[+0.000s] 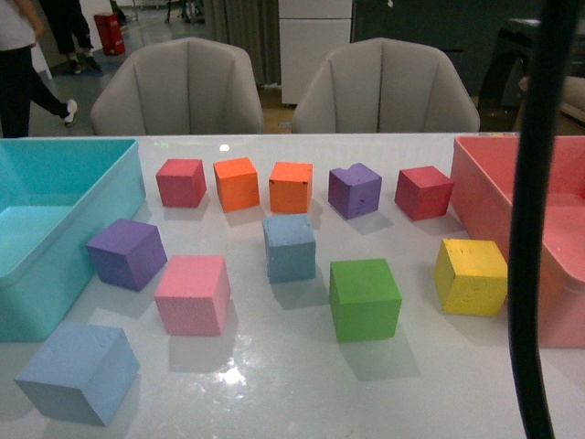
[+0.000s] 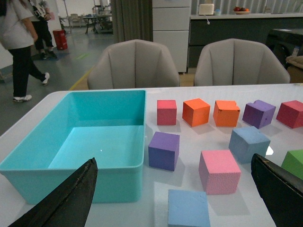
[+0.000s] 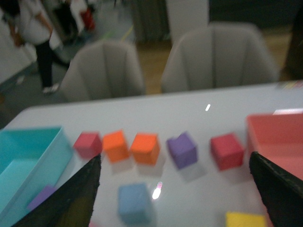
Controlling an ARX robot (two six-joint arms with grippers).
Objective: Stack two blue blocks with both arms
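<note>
White and glossy, the table carries loose foam cubes spread well apart, with grey chairs behind at 12 o'clock, a teal bin at 9 and a pink bin at 3. Taking the front view as the dial, the central blue block sits near the middle and the near blue block at 7 o'clock, close by the teal bin; neither is stacked. That spacing looks meant to leave each cube clear room for a grasp on both sides. The left gripper hangs above the table with its jaws wide apart, empty, the near blue block just ahead of it. The right gripper is likewise spread wide and holds nothing, touching no cube, facing the central blue block
</note>
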